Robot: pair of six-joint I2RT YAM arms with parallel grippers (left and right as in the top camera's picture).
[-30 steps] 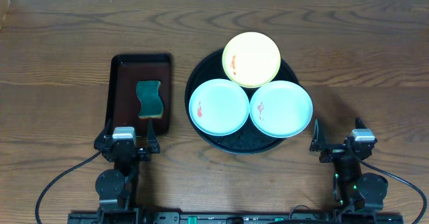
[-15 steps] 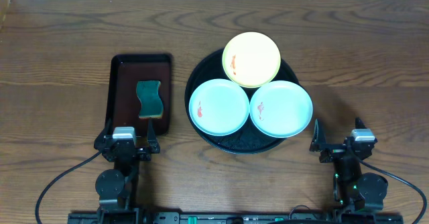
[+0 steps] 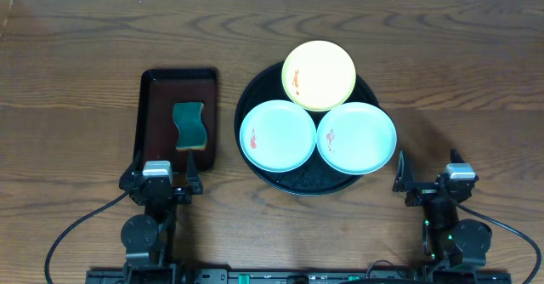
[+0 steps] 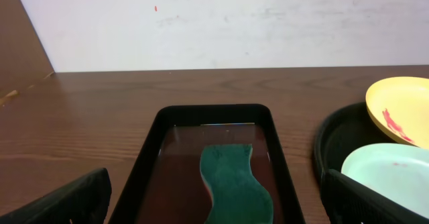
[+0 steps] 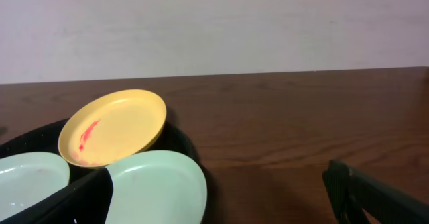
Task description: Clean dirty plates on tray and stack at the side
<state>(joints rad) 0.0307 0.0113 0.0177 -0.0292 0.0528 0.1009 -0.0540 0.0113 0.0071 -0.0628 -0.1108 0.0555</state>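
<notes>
The round black tray [image 3: 299, 184] sits at mid-table and holds three plates. A yellow plate [image 3: 319, 75] leans on its far rim, with a red smear on its left side. Two pale mint plates lie in front of it, one on the left [image 3: 278, 135] and one on the right [image 3: 357, 138], each with a small red mark. My left gripper [image 3: 161, 172] stands open near the table's front edge, in front of the rectangular tray. My right gripper [image 3: 429, 173] stands open just right of the black tray. Both are empty. The right wrist view shows the yellow plate [image 5: 114, 127] and the nearer mint plate [image 5: 157, 187].
A dark reddish-brown rectangular tray [image 3: 150, 118] lies left of the black tray, with a wavy green sponge [image 3: 189, 125] inside it. The left wrist view looks along this tray [image 4: 149, 158] at the sponge [image 4: 234, 180]. A pale wall runs along the table's far edge.
</notes>
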